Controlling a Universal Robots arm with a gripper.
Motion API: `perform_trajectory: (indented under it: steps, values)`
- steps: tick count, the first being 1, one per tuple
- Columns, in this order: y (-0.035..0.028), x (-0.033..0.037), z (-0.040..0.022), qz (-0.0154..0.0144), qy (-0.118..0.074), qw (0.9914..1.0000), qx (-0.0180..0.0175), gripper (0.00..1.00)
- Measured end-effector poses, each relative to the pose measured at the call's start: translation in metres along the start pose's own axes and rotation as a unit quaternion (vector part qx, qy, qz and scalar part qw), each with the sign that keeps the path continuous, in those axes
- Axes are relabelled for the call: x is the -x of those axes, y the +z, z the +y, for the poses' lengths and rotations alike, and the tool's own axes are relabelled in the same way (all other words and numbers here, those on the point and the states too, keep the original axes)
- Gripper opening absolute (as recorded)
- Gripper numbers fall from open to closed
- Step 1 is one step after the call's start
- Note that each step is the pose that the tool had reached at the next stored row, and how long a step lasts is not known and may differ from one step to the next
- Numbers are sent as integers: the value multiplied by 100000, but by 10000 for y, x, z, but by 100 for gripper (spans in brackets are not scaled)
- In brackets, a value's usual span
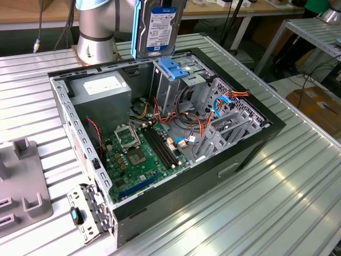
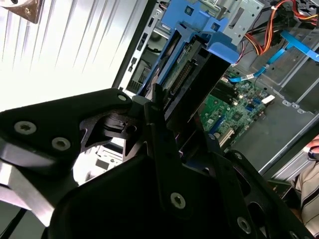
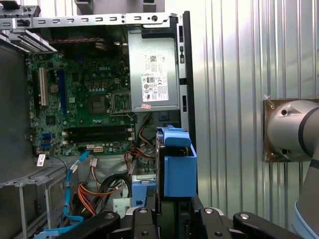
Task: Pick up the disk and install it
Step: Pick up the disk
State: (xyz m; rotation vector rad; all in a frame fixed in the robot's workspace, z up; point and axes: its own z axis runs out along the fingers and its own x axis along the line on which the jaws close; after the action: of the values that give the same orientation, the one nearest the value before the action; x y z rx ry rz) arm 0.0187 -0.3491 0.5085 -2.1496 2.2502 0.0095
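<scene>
the gripper (image 3: 175,213) is clenched on the disk (image 1: 161,26), held upright. just below it stands the metal cage with blue top (image 1: 173,69), with the grey power supply (image 1: 101,90) beside. both sit in the open computer case (image 1: 245,157), along with a green motherboard (image 1: 133,154) and orange cables (image 1: 205,125).

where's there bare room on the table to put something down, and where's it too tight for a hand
Bare table on the exterior view's right of the computer case, and a strip between the case and the grey tray. Crowded: cables beside the metal cage, under the held disk.
</scene>
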Motion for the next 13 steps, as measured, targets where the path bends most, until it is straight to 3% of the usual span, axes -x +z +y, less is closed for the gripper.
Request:
perform_trajectory:
  steps: [13]
  values:
    - [0,0,-13,-3,4,100000,1,35]
